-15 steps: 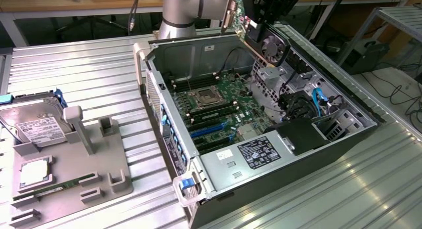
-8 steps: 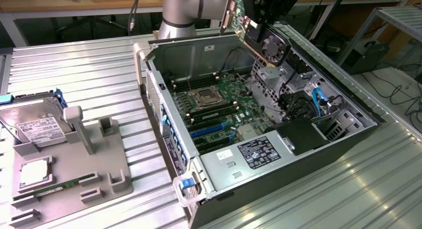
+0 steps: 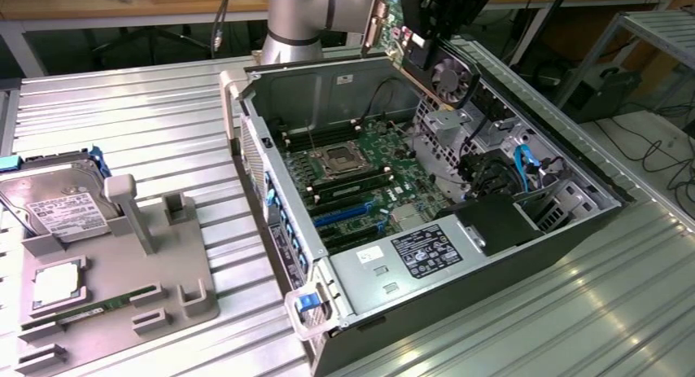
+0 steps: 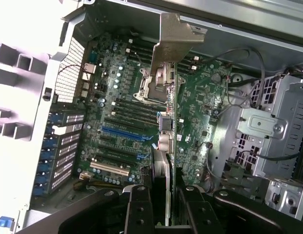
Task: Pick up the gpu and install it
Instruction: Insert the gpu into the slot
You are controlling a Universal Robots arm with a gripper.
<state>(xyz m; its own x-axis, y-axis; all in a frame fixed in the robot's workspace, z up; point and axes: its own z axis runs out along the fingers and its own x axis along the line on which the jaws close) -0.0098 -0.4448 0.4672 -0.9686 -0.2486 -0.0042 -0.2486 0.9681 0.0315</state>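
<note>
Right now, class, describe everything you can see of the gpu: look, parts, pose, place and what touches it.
The gpu is a flat green circuit card with a black round fan and a silver metal bracket at one end. It hangs on edge, tilted, above the open computer case, not seated in any slot. The black claw is shut on its two faces.

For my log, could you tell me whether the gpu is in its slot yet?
Out: the gripper holds the gpu above the case.

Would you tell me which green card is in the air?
The gpu, with its black fan, above the open case; the thin RAM stick lies on the gray tray.
</note>
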